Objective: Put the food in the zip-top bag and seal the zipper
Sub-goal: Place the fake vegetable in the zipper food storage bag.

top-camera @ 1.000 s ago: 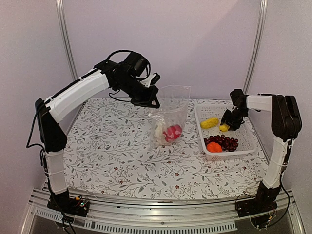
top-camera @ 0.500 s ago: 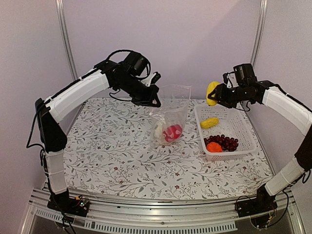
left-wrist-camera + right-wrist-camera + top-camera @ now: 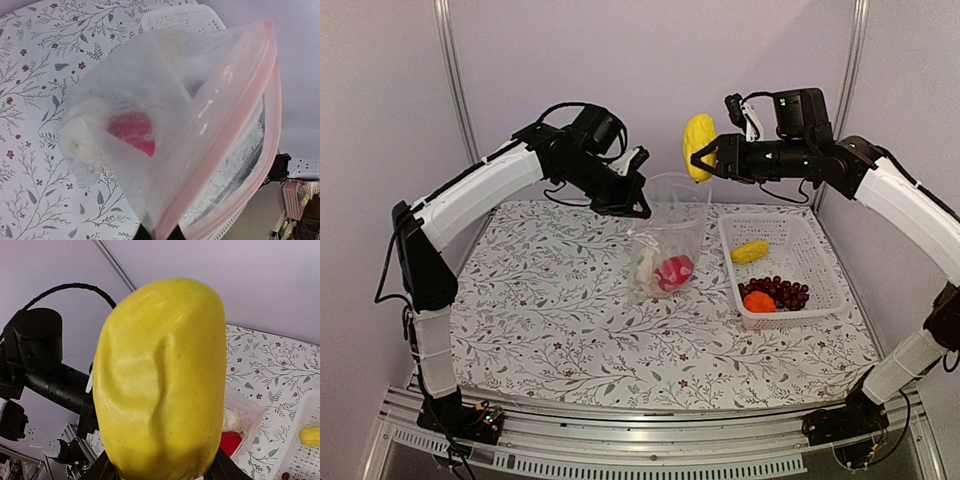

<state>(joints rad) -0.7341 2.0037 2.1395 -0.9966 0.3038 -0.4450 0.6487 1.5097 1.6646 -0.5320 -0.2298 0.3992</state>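
The clear zip-top bag (image 3: 670,235) hangs open-mouthed from my left gripper (image 3: 638,207), which is shut on its rim; its bottom rests on the table. A cream-white lumpy piece (image 3: 645,268) and a red piece (image 3: 673,272) lie inside; both also show in the left wrist view, the cream one (image 3: 82,135) left of the red one (image 3: 132,131). The pink zipper strip (image 3: 225,130) runs along the mouth. My right gripper (image 3: 708,160) is shut on a yellow food piece (image 3: 697,146), held in the air just above the bag's mouth. It fills the right wrist view (image 3: 160,375).
A white mesh basket (image 3: 820,285) stands at the right, holding a yellow long piece (image 3: 750,251), a dark red grape bunch (image 3: 780,291) and an orange ball (image 3: 758,302). The floral tablecloth (image 3: 550,320) covers the table. Vertical frame poles (image 3: 455,90) stand behind.
My right gripper lifted the yellow piece out of the basket and carried it up and left to above the bag's mouth. The left arm and bag have held still.
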